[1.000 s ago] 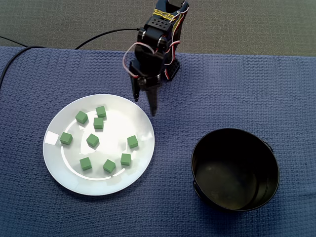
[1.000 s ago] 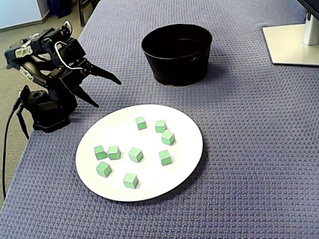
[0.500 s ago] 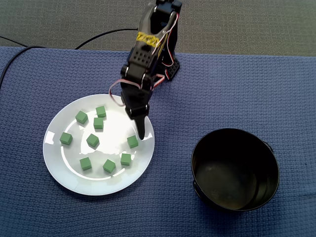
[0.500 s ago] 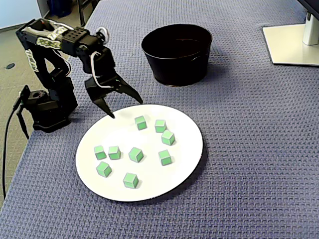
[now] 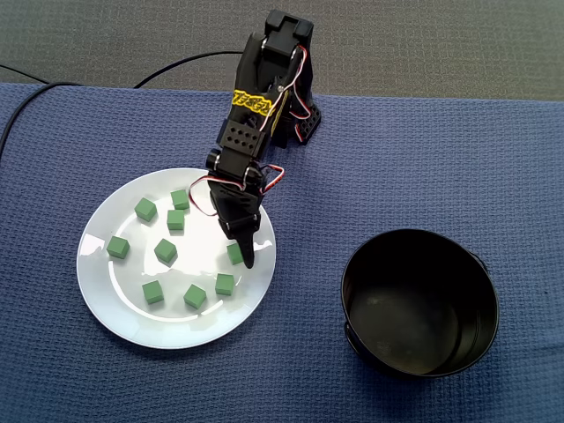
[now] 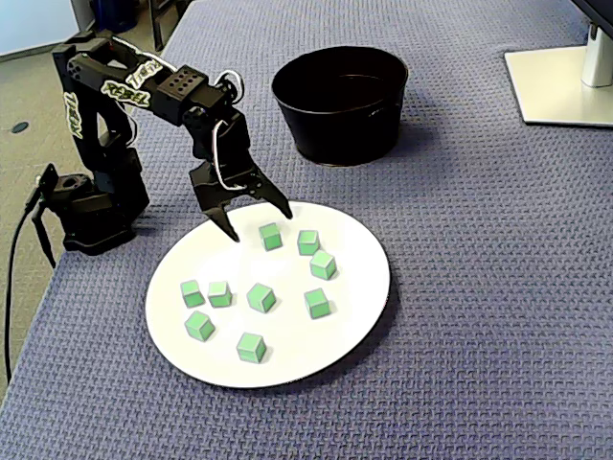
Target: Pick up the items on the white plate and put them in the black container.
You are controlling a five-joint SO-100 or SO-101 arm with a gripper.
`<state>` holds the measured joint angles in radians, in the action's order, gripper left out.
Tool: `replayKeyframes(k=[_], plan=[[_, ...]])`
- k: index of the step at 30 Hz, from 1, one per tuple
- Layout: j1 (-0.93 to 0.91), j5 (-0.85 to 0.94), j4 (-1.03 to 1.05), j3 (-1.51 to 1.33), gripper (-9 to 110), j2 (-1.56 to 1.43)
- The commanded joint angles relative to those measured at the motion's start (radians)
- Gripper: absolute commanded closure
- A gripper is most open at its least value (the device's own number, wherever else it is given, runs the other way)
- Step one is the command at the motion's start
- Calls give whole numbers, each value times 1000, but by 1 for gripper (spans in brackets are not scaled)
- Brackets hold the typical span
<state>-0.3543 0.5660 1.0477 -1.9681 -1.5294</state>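
Reaching down over the glossy white plate (image 5: 115, 300), jointed black arm (image 5: 251, 123), fingers (image 6: 269, 202) spread open around one of nine small green cubes (image 5: 166, 251), round black container (image 5: 414, 326) well apart on the blue woven bench (image 5: 441, 159).

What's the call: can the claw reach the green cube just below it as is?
Probably yes: the claw hangs open over the green cube, seemingly straddling it. Nothing lies between, and the next cube sits apart on the white plate.
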Motion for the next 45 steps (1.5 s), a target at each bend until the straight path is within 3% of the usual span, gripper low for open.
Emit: replayKeyframes(k=[1, 27, 37, 41, 45], plan=[[5, 15, -15, 71, 72, 12], [0, 20, -75, 92, 101, 69], [-2, 21, 103, 224, 102, -328], [106, 40, 109, 318, 102, -514], [328, 83, 106, 434, 102, -535]])
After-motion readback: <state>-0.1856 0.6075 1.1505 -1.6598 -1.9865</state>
